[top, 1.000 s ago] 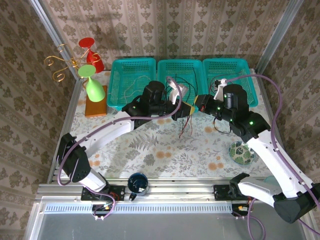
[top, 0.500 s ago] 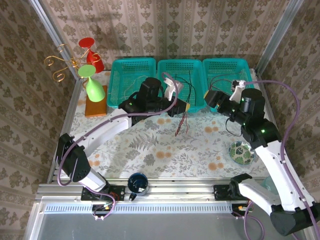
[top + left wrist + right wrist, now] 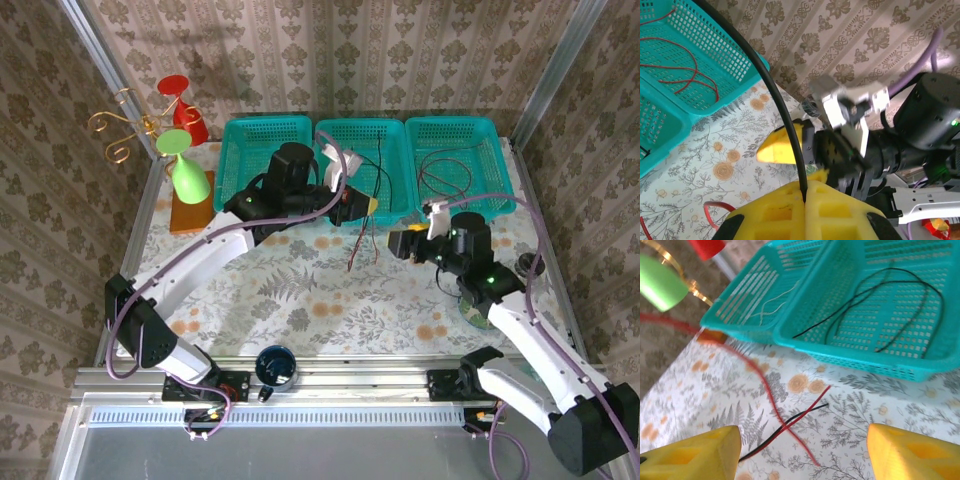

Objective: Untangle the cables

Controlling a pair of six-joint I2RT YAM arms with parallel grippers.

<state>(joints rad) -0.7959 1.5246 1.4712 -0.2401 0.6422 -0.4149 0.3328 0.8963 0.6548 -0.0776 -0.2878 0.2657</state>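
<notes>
Three teal baskets (image 3: 268, 122) (cables (image 3: 447, 172) inside) line the far edge.

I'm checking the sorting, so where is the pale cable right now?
In the right wrist view, the pale cable lies inside the leftmost teal basket, nearest the green cup.

The left arm stretches far and to the right, its left hand (image 3: 362, 207) pinched closed on a black cable (image 3: 782, 115). The right arm folds inward, its right hand (image 3: 402, 243) pointing left, fingers spread wide.
</notes>
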